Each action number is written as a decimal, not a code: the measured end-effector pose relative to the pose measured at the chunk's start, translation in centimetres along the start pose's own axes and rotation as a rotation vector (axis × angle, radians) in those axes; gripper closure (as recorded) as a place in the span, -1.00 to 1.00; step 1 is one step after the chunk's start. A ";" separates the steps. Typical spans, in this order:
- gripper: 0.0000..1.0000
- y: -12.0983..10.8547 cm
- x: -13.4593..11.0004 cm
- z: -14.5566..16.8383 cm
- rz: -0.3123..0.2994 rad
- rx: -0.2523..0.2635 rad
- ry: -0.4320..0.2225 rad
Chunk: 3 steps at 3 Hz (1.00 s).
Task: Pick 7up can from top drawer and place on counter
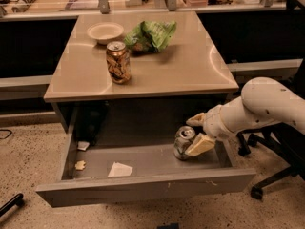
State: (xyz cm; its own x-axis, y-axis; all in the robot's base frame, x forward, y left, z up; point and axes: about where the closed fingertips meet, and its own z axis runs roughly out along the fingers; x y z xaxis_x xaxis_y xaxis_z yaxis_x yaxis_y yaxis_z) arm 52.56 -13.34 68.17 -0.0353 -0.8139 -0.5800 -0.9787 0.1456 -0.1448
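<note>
A small silver-white 7up can [181, 145] is standing slightly tilted at the right side of the wide grey top drawer [143, 189], which is hanging pulled open. The gripper [191, 136] is sitting right against the can. The glossy beige counter [190, 70] is sitting directly above.

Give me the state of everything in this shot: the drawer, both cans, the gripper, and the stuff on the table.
top drawer: pulled open.
7up can: inside the drawer, on its right side.
gripper: open, fingers spread at the 7up can.
brown can: upright on the counter.
bowl: right way up on the counter.
green bag: crumpled, lying beside the bowl.
paper slip: flat on the drawer floor.
</note>
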 end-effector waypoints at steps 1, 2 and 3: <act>-0.34 -0.5 -0.3 1.2 -0.002 -0.007 -0.013; -0.34 -1.1 -0.6 2.2 -0.003 -0.006 -0.030; 0.04 -1.1 -0.6 2.2 -0.003 -0.006 -0.030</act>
State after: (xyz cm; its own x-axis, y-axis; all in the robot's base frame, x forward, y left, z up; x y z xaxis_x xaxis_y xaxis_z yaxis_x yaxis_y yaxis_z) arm 54.06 -11.72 66.91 -0.0261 -0.7970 -0.6034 -0.9799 0.1398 -0.1423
